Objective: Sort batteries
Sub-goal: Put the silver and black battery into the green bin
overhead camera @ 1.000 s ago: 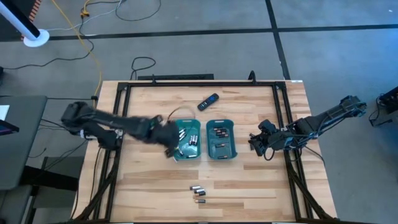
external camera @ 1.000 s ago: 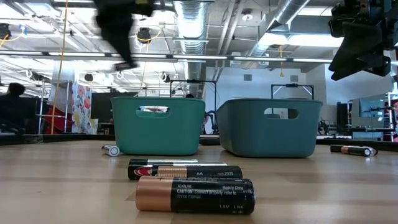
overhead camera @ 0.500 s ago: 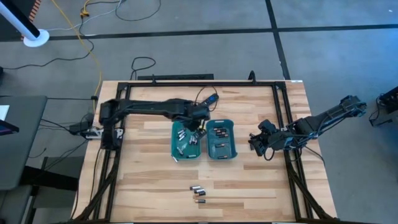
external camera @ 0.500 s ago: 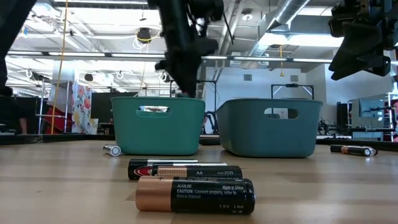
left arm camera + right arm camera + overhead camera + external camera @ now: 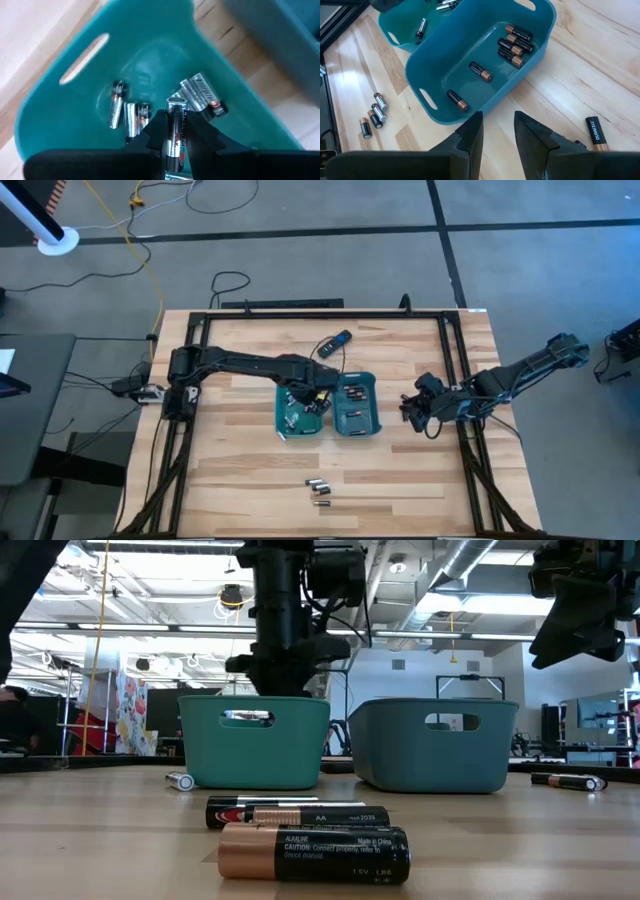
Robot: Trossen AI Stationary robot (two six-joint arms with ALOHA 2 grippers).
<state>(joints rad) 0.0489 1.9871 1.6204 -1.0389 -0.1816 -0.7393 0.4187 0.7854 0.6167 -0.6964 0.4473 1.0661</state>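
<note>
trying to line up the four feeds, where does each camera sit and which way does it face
High: overhead, straight down on table; both arms show.
Low: table height, level past loose batteries to both trays; arms hang from above.
Left wrist: over left tray; left gripper shut on silver battery.
Right wrist: at the table's right side, facing right tray; right gripper open.
Shared: both trays in high and low.

Silvery-grey batteries (image 5: 131,114) lie flat in the left teal tray (image 5: 285,422), one more (image 5: 176,135) pinched upright between the left tool's (image 5: 176,131) fingers above it, dark copper-ended batteries (image 5: 515,46) lie in the right teal tray (image 5: 430,75), and a few loose batteries (image 5: 319,487) rest on the worktop (image 5: 240,480).
</note>
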